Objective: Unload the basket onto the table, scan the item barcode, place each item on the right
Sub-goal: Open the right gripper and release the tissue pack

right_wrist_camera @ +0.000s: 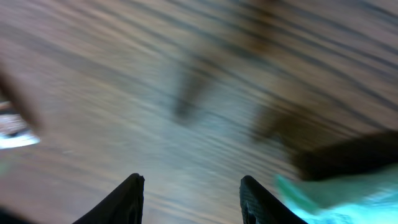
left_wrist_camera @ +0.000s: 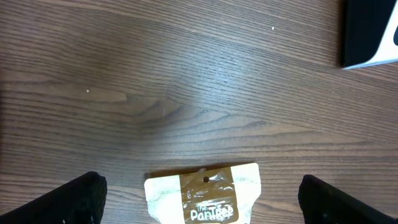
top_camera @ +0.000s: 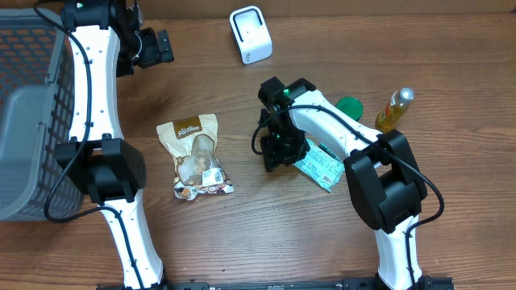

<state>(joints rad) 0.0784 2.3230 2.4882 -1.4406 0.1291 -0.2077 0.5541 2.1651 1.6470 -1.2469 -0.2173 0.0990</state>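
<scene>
The green packet (top_camera: 322,167) lies flat on the table (top_camera: 201,89), right of centre, partly under the right arm. The right gripper (top_camera: 272,158) is low over the wood at the packet's left end. The right wrist view is blurred. There the right gripper (right_wrist_camera: 193,180) has its fingers partly apart with bare wood between them, and the packet (right_wrist_camera: 339,193) lies outside the right finger. Whether that finger touches it I cannot tell.

A tan snack bag (top_camera: 195,157) lies flat left of centre, well apart from the packet. The white scanner (top_camera: 251,34) stands near the far edge. The left gripper (top_camera: 153,48) hangs wide and empty above the table beyond the bag. In its wrist view, the left gripper (left_wrist_camera: 200,180) frames the bag's top edge (left_wrist_camera: 202,196), with the scanner (left_wrist_camera: 367,31) in the upper right corner.

A grey basket (top_camera: 24,48) sits at the far left. A green lid (top_camera: 351,105) and a yellow bottle (top_camera: 393,111) sit at the right.
</scene>
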